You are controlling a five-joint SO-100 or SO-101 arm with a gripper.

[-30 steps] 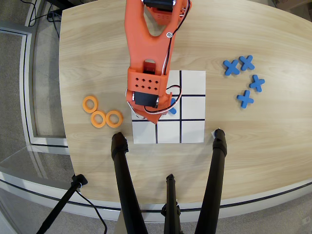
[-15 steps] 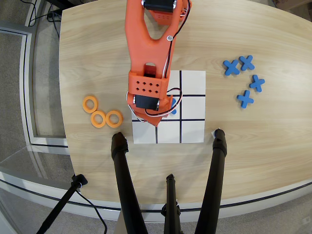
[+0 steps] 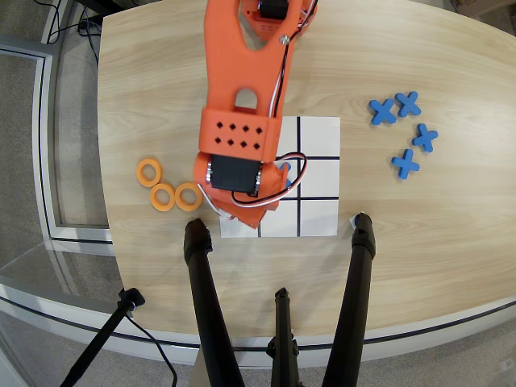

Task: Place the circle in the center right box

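1. Since the earlier frames, the orange arm (image 3: 242, 97) is seen to have risen toward the overhead camera and shifted to the lower left of the view; its wrist block now looks larger and covers the left column of the paper grid (image 3: 318, 173).
2. Three orange rings (image 3: 168, 187) are left in a loose cluster on the counter (image 3: 145, 72), to the left of the grid in the overhead view; they are untouched, and the nearest one lies just beside the arm's wrist.
3. A fourth ring cannot be found anywhere in view; it may be hidden under the arm, but this cannot be confirmed.
4. The hand (image 3: 242, 214) is largely covered by its own motor housing, so it cannot be told whether its fingers are spread, pressed together, or pinching a ring.
5. A blue cross (image 3: 285, 171) is partly visible at the grid's middle cell, and four more crosses (image 3: 405, 133) lie well apart at the right.
6. The step in hand is judged to be either a lift away from the grid or the carrying of a ring above it.
7. If a ring is held, lowering over the middle-row side cell is called for; if not, clearance from the grid is needed.
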